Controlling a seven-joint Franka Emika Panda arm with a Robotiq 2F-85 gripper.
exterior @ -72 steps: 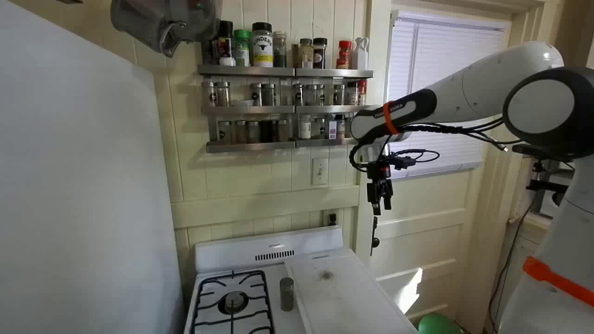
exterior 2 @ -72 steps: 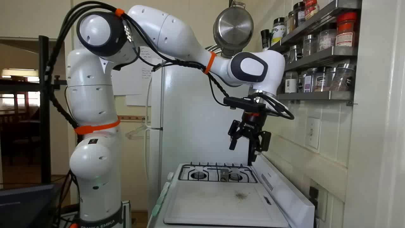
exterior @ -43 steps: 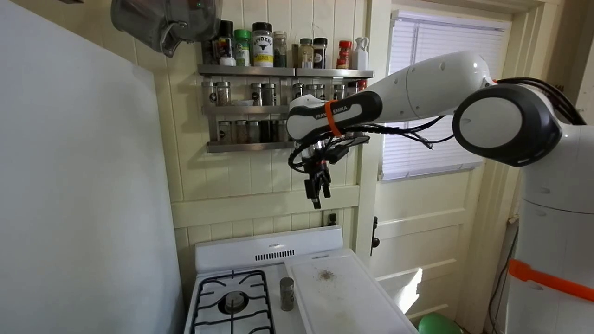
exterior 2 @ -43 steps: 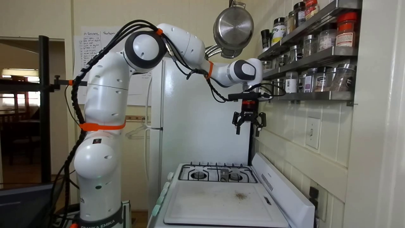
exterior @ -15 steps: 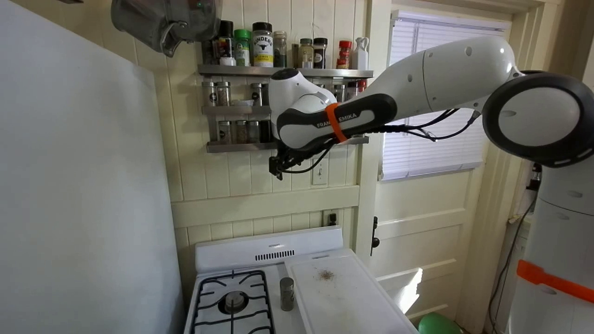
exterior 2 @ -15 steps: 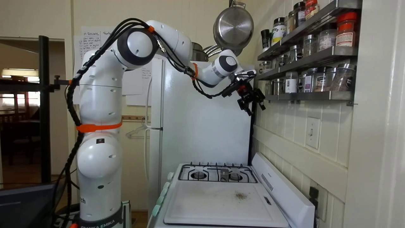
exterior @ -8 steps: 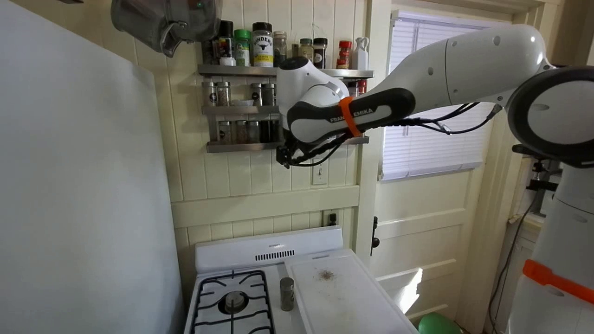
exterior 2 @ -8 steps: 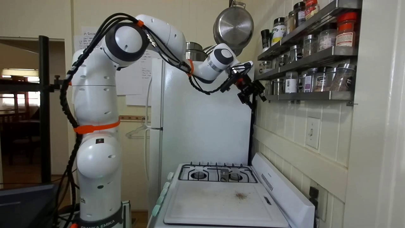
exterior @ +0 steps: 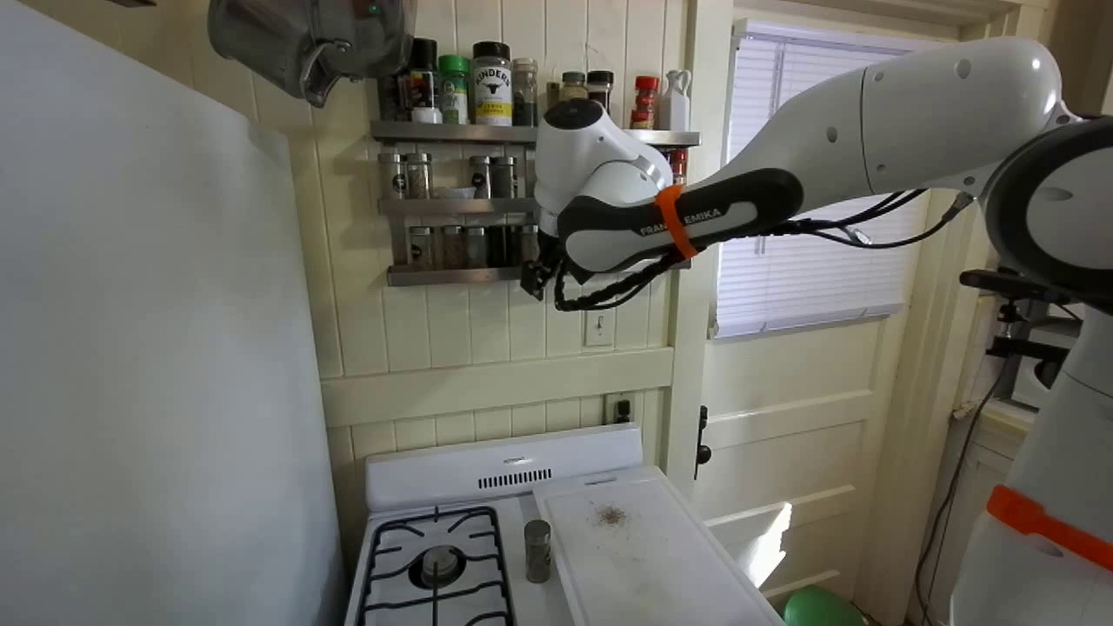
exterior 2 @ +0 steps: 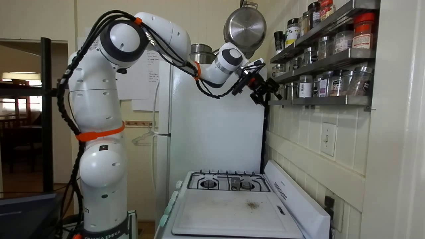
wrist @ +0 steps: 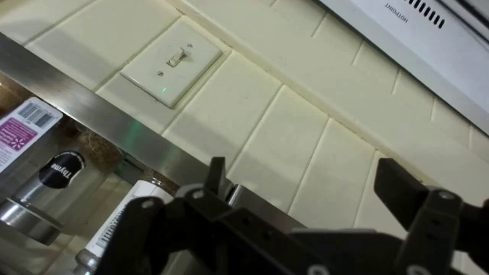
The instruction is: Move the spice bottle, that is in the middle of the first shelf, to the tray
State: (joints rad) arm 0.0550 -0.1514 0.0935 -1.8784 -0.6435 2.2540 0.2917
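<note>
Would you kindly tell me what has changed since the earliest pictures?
The gripper has risen, moved along the wall toward the fridge, and swung from pointing down to slanting toward the wall near the lowest shelf. Its jaws stayed open; nothing was gripped or released. The tray and the jar beside it stayed put.

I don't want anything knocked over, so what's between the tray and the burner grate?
An upright jar stands between the tray and the grate, as an exterior view shows.
</note>
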